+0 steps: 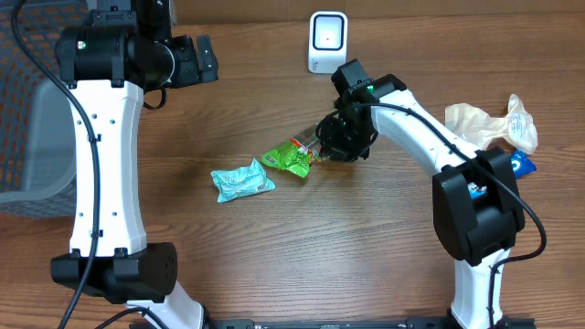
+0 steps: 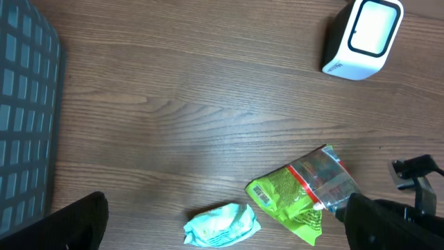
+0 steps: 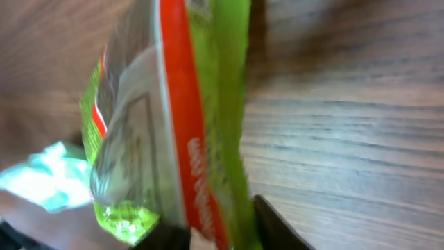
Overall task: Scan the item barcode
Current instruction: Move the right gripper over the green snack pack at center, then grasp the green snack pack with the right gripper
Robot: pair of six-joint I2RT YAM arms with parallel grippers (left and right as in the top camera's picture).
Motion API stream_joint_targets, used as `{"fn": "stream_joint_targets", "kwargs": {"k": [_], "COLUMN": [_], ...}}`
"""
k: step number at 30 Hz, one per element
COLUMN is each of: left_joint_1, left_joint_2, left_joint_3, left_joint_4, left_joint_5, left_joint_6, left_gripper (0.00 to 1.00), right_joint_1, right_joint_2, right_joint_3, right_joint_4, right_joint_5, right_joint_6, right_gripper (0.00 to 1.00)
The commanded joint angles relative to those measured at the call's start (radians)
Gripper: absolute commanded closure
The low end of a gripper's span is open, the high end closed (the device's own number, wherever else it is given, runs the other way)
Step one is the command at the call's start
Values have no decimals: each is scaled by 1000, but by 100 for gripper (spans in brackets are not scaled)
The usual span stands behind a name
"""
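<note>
From above, the right pincer (image 1: 320, 146) sits mid-desk (image 1: 366, 247) at the red-striped end of the green packet (image 1: 287, 158). The rest of the packet stretches left toward a teal packet (image 1: 243, 180) lying near it. The white scanner (image 1: 327, 41) stands at the far edge, well apart from both. The left pincer (image 1: 203, 57) hangs near the far left, beside a grey basket (image 1: 37, 137). A crumpled plastic bag (image 1: 489, 123) lies at the right.

The left wrist view shows that pincer spread wide open, holding nothing. Below it the green packet rests on the wood, with what looks like a barcode patch (image 2: 259, 194) facing up at its left corner.

The right wrist view is close and blurred. The packet's edge runs between two dark fingers (image 3: 276, 223), but I cannot tell whether they clamp it or merely flank it.
</note>
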Motion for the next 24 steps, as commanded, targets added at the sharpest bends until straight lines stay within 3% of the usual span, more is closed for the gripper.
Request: {"fn": "stream_joint_targets", "kwargs": {"k": [1,11,19,24], "left_joint_1": [0,0,0,0], "left_joint_2": [-17,-17,-17,-17], "left_joint_3": [3,3,3,3], "left_joint_4": [3,3,3,3], "left_joint_5": [6,6,6,6], "left_joint_6": [-14,-14,-14,-14], "left_gripper": [0,0,0,0], "right_joint_1": [-4,-4,-43,-34], "right_joint_2": [-26,-27,-103,-168], "right_joint_3": [54,128,185,199], "right_joint_4": [-34,-12,-88,-83], "right_joint_5": [-38,-177,-136,-37], "right_joint_6": [-50,-19,-19,55], "right_gripper": [59,53,53,45]}}
